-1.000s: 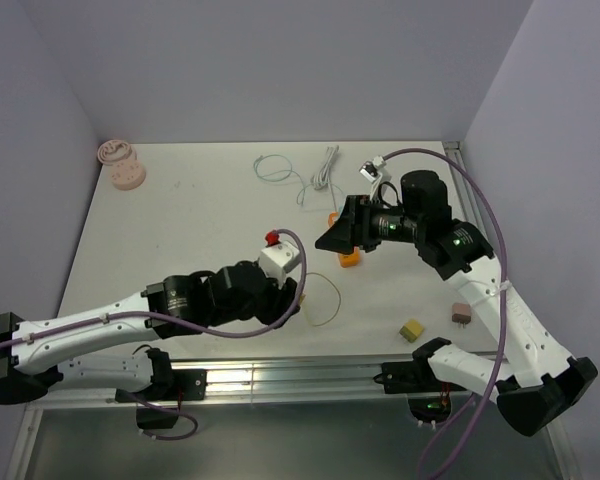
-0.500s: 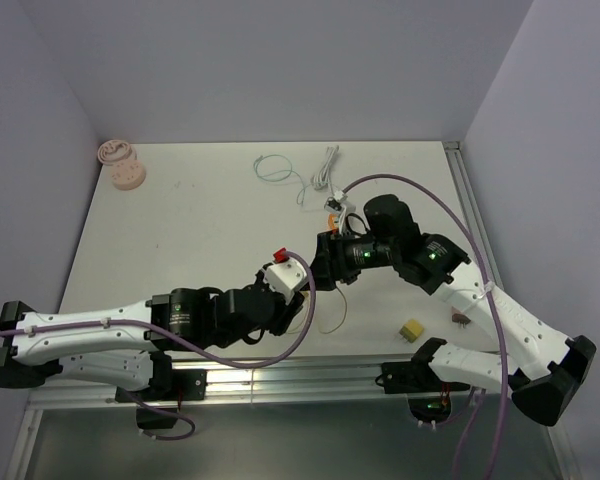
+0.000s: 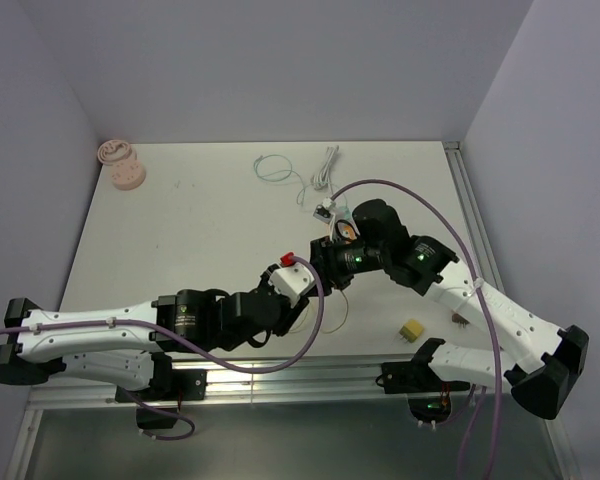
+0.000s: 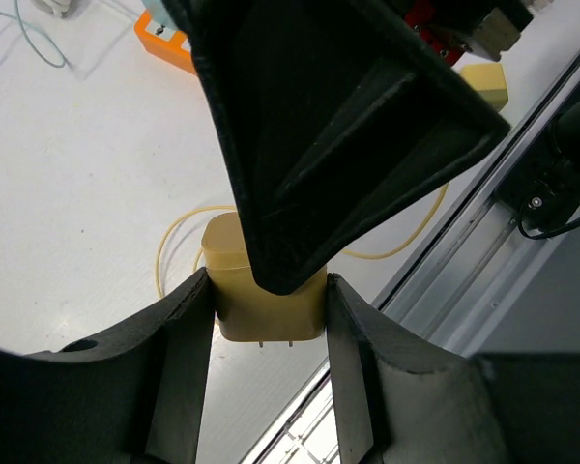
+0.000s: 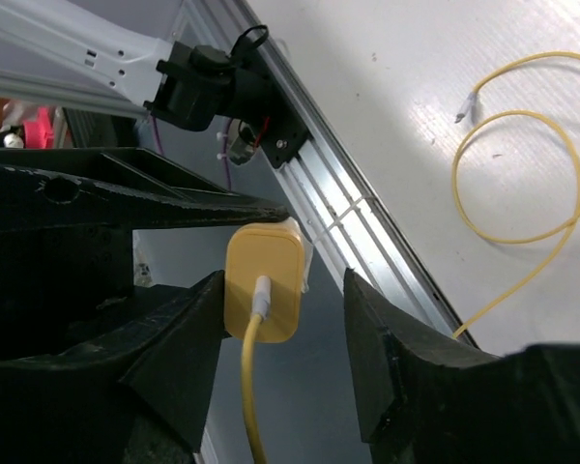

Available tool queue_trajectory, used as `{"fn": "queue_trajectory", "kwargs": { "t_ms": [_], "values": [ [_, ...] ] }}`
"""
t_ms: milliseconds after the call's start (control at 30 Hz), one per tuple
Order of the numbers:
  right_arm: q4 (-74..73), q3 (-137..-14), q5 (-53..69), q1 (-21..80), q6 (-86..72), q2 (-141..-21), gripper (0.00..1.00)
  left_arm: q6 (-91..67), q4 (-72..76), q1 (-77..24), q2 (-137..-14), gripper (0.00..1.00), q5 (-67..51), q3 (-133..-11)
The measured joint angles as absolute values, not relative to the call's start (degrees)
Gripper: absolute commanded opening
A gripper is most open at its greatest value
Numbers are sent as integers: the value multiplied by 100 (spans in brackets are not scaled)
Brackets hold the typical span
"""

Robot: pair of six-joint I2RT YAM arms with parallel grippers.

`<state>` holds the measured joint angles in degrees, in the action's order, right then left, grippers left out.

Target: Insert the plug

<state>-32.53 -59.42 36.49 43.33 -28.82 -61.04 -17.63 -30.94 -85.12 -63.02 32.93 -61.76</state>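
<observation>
A yellow plug with a yellow cable is clamped between the black fingers of my left gripper, its two prongs facing the left wrist camera. In the top view my left gripper meets my right gripper above the table's near middle. In the right wrist view my right gripper is open, its jaws on either side of the plug's cable end; one finger is at the plug's side, the other stands apart. An orange socket block lies behind the right arm.
The yellow cable loops on the table. A yellow cube and a pinkish plug lie at the near right. White and green cables lie at the back. A pink object sits at the far left corner. The metal rail runs along the near edge.
My right arm has swung left and down to my left gripper, and its open jaws now straddle the plug. My left gripper has stayed almost in place with the plug.
</observation>
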Motion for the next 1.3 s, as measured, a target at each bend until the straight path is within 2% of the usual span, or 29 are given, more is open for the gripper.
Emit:
{"fn": "queue_trajectory", "kwargs": {
  "t_ms": [167, 200, 300, 400, 433, 467, 600, 700, 967, 1167, 1300],
  "values": [
    [-3159, -5916, 3791, 4388, -2834, -6145, 35, -1732, -3131, -8538, -6368, 0, 3312, -6187],
    [-3140, -5909, 3798, 4390, -2832, -6145, 23, -1723, -3148, -8543, -6370, 0, 3330, -6191],
    [-3044, -5841, 3854, 4388, -2886, -6143, 0, -1719, -3194, -8562, -6372, 4, 3376, -6206],
    [-2923, -5756, 3857, 4390, -2902, -6097, 0, -1728, -3218, -8569, -6375, 19, 3395, -6206],
    [-2895, -5736, 3837, 4390, -2906, -6073, 0, -1734, -3216, -8569, -6372, 29, 3404, -6206],
    [-2864, -5714, 3813, 4390, -2917, -6042, 0, -1747, -3208, -8571, -6361, 33, 3417, -6206],
    [-2716, -5697, 3629, 4429, -2987, -5922, 0, -1852, -3061, -8580, -6134, 64, 3472, -6099],
    [-2847, -5697, 3096, 4458, -2810, -5848, 0, -2034, -3026, -8582, -5710, 75, 3553, -6025],
    [-3387, -5710, 685, 4436, -2423, -5854, 0, -2646, -2849, -8584, -4287, 79, 4062, -5968],
    [-3531, -5712, -1098, 4333, -2211, -5913, 0, -2995, -2928, -8586, -3795, 80, 4230, -5688],
    [-3559, -5712, -1728, 4104, -2106, -6045, 0, -3164, -2950, -8586, -3577, 80, 4292, -5603]
  ]
}}
